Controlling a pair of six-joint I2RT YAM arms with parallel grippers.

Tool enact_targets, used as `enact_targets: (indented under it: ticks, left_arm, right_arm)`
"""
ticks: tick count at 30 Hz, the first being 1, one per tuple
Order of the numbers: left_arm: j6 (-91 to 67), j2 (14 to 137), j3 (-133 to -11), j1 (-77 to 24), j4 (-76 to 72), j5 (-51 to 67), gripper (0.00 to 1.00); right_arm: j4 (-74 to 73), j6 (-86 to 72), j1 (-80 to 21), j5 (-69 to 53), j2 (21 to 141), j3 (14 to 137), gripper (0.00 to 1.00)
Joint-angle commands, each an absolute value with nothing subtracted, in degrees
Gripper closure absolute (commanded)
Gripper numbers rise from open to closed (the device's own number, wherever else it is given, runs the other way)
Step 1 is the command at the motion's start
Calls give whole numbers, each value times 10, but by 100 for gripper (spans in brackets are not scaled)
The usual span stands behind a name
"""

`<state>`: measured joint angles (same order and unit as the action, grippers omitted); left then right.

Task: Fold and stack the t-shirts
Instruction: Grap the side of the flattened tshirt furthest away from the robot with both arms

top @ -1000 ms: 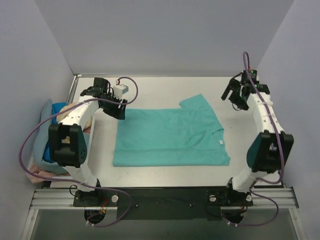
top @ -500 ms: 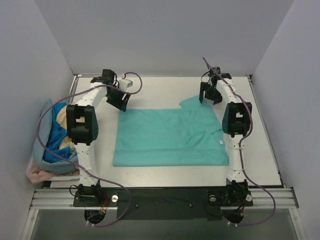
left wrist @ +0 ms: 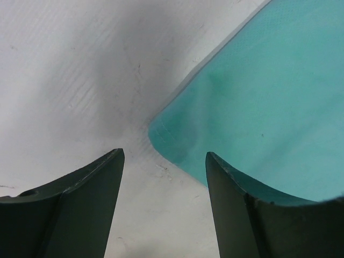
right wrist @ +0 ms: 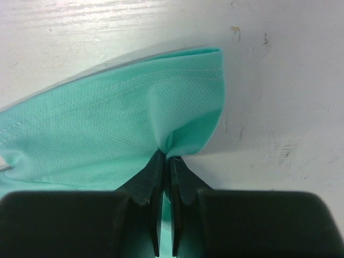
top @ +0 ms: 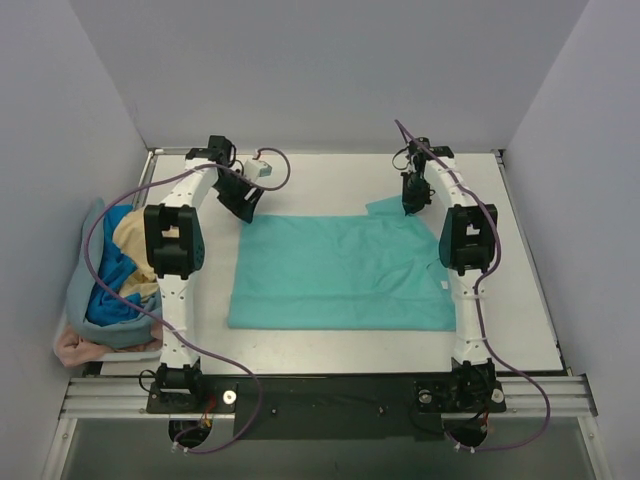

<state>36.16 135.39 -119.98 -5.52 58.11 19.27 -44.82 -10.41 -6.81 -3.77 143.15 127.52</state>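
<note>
A: Where is the teal-green t-shirt point(top: 340, 275) found?

B: It is spread flat at the middle of the surface point(top: 330, 175), with one sleeve point(right wrist: 177, 91) pointed toward 1 o'clock.

A: How are the tools set?

B: The right tool point(right wrist: 164, 158) is pressed together on a pinch of that sleeve, and the cloth is bunched at its tips. The left tool point(left wrist: 163, 161) is held apart, low over the shirt's 11 o'clock corner. Whether the cloth is touched there cannot be told.

A: Can any writing be read?

B: A small white neck label point(top: 443, 285) is seen at the shirt's 3 o'clock edge. No print on it can be made out.

A: And the remaining shirts?

B: A heap of t-shirts point(top: 110, 285) is piled at the surface's 9 o'clock side. Bright blue, tan-yellow, pink and grey-blue cloth is shown.
</note>
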Motion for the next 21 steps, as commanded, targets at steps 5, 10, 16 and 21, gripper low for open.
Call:
enact_targets:
  ticks: [5, 10, 16, 21]
  left_arm:
    - [446, 1409, -1283, -60, 685, 231, 30]
    - [413, 1423, -1310, -67, 657, 221, 39]
    - [428, 1405, -1317, -70, 645, 272, 34]
    - [412, 1436, -1345, -76, 665, 221, 47]
  right_arm:
    - [-490, -91, -61, -39, 1376, 1260, 100]
    - [-482, -84, -61, -50, 1348, 1232, 100]
    - [-474, -76, -62, -55, 1331, 1207, 100]
    - [-471, -78, -62, -55, 1326, 1198, 100]
